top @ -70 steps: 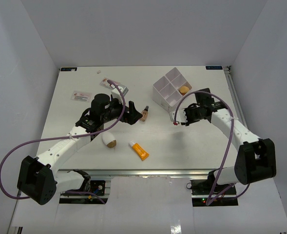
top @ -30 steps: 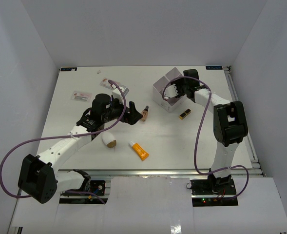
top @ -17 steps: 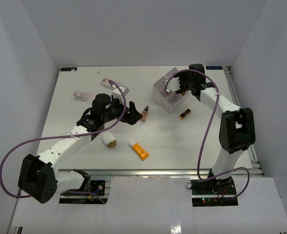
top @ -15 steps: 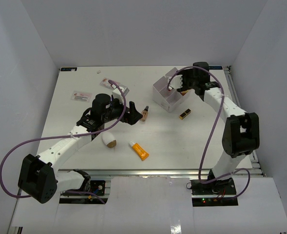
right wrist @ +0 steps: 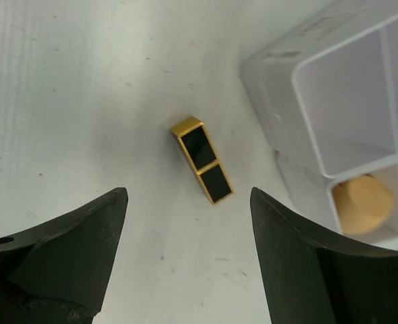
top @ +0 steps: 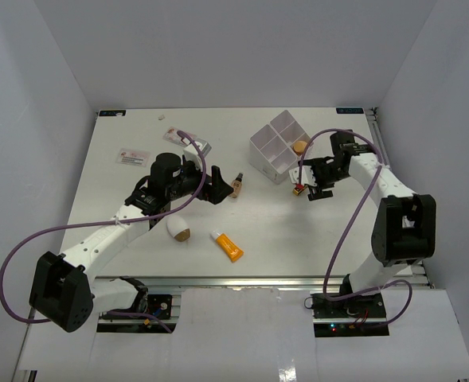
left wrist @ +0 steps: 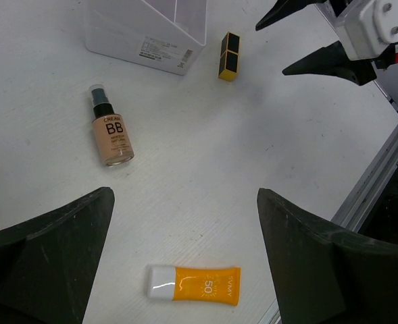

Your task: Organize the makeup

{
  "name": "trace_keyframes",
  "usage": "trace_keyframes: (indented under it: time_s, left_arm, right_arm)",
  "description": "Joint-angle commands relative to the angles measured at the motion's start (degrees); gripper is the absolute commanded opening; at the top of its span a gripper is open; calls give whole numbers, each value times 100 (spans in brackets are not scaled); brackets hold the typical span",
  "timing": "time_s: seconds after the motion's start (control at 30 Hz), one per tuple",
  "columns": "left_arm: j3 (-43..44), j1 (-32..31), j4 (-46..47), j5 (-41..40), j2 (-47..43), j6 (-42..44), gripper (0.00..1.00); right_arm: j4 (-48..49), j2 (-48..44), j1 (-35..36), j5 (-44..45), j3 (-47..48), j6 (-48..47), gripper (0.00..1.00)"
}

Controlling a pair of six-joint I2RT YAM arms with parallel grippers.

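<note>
A black-and-gold lipstick tube (right wrist: 203,169) lies flat on the table beside the white six-compartment box (top: 267,146). My right gripper (top: 312,181) hovers open just above it, holding nothing; in the right wrist view the gripper (right wrist: 187,194) has the tube's near end between its fingertips. One box compartment holds a tan sponge (top: 300,146). My left gripper (top: 211,188) is wide open and empty, next to the beige dark-capped bottle (top: 236,185). An orange tube with a white cap (top: 228,246) and a white egg-shaped sponge with a tan end (top: 178,230) lie nearer the front.
A printed card (top: 134,157) and a small packet (top: 197,147) lie at the back left, behind the left arm. The table's right rail (top: 387,163) runs close to the right arm. In the left wrist view the right gripper's fingers (left wrist: 317,59) show at the upper right.
My right arm has swung from over the box down to the lipstick tube on the table, and its jaws have widened. The left arm and the other makeup have not moved.
</note>
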Motion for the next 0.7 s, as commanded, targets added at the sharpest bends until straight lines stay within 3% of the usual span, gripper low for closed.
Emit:
trace_keyframes:
  time_s: [0.0,0.4,0.67]
  left_arm:
    - [130,-4,59,71,-84,25,98]
    - [137,-4,50,78,-90,33,98]
    - [138,-4,50,79,-82,34,98]
  right_arm:
    - [-658,586,32,-124,684,-550,80]
    - [-294,1699,335,538,1351,-284,74]
    - [-420,1991,340,815,1468,-273,61]
